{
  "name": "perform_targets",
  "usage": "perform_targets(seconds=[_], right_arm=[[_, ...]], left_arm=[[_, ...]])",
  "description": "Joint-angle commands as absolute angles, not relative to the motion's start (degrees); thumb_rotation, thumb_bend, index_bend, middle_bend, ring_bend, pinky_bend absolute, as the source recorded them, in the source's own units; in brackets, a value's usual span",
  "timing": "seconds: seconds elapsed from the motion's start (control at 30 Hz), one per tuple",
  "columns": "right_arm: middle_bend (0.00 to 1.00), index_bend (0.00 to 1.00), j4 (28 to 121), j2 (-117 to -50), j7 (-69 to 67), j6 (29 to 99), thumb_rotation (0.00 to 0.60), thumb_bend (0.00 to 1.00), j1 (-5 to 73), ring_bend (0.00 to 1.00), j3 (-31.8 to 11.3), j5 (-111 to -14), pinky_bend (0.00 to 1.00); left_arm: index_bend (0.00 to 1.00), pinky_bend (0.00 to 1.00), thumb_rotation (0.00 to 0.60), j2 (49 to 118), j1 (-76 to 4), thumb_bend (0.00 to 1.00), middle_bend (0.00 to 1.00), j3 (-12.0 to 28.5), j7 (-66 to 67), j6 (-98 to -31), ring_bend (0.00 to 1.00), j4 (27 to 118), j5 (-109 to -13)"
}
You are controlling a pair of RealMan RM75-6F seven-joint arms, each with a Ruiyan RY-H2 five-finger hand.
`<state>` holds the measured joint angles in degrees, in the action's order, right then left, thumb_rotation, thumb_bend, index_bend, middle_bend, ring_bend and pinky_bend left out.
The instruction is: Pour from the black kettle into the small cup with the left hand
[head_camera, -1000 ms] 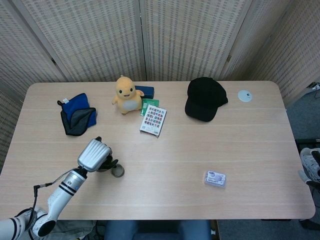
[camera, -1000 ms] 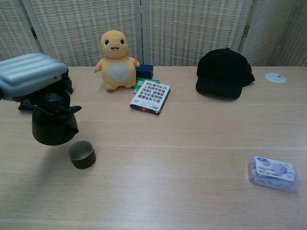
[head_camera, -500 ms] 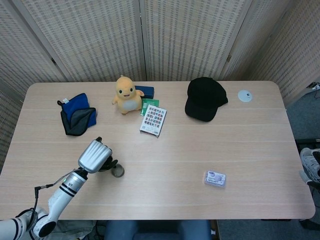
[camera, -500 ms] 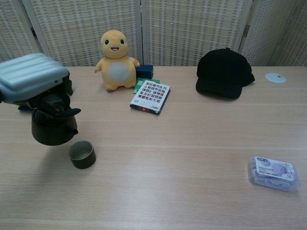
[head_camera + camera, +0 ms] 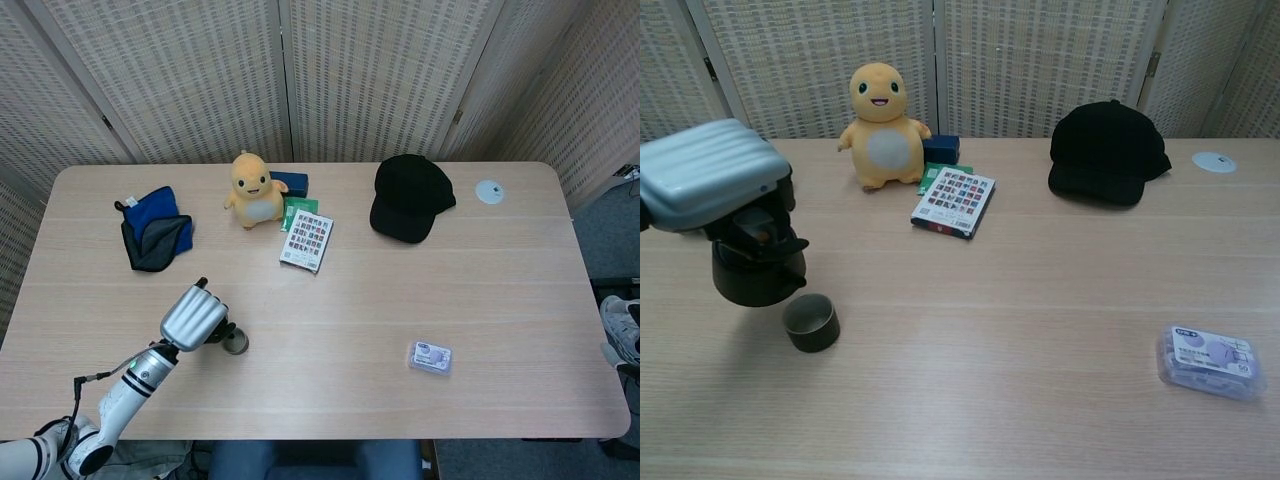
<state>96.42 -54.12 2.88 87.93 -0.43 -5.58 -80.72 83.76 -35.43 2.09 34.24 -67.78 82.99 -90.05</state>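
My left hand (image 5: pixel 710 174) grips the black kettle (image 5: pixel 753 270) from above, holding it just over the table at the left. The kettle hangs close to upright, its spout turned toward the small dark cup (image 5: pixel 811 322), which stands on the table just right of and below it. In the head view the left hand (image 5: pixel 193 317) covers most of the kettle, and the cup (image 5: pixel 236 344) shows at its right edge. No liquid is visible. The right hand is in neither view.
A yellow plush toy (image 5: pixel 880 125), a patterned booklet (image 5: pixel 954 202) and a black cap (image 5: pixel 1108 151) lie further back. A blue and grey cloth (image 5: pixel 155 229) sits at the back left, a clear plastic box (image 5: pixel 1209 361) at the front right, a white disc (image 5: pixel 1214 161) at the far right.
The left hand has turned slightly, carrying the kettle with it. The cup has not moved.
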Motion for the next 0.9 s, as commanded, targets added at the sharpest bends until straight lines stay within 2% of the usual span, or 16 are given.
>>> perform_targets(seconds=[0.03,0.1,0.3,0.9], right_arm=[[0.38,0.38,96.3,-54.2,2.8,87.9,0.6,0.17,-0.5,0.31,-5.5,-80.7,0.38],[0.38,0.38,96.3,-54.2,2.8,87.8,0.6,0.17,-0.5,0.31,-5.6,-80.6,0.38],[0.38,0.38,96.1,-54.2,2.6,87.7,0.6,0.17,-0.5,0.31,-5.5,-80.3,0.38],[0.38,0.38,95.9,-54.1,2.2,87.7,0.6,0.17,-0.9,0.31,-5.5,-80.2,0.38]], left_arm=[[1.0,0.49,0.443,83.9,-35.4,0.36,1.0,2.0,34.3,-67.7,0.96,82.9,-90.2],[1.0,0.49,0.496,84.0,-35.4,0.36,1.0,2.0,34.3,-67.6,0.96,83.0,-90.3],[1.0,0.49,0.529,84.0,-35.5,0.36,1.0,2.0,34.4,-67.3,0.96,83.1,-90.5],[1.0,0.5,0.532,84.6,-35.7,0.36,1.0,2.2,36.2,-66.8,0.96,83.7,-91.1]])
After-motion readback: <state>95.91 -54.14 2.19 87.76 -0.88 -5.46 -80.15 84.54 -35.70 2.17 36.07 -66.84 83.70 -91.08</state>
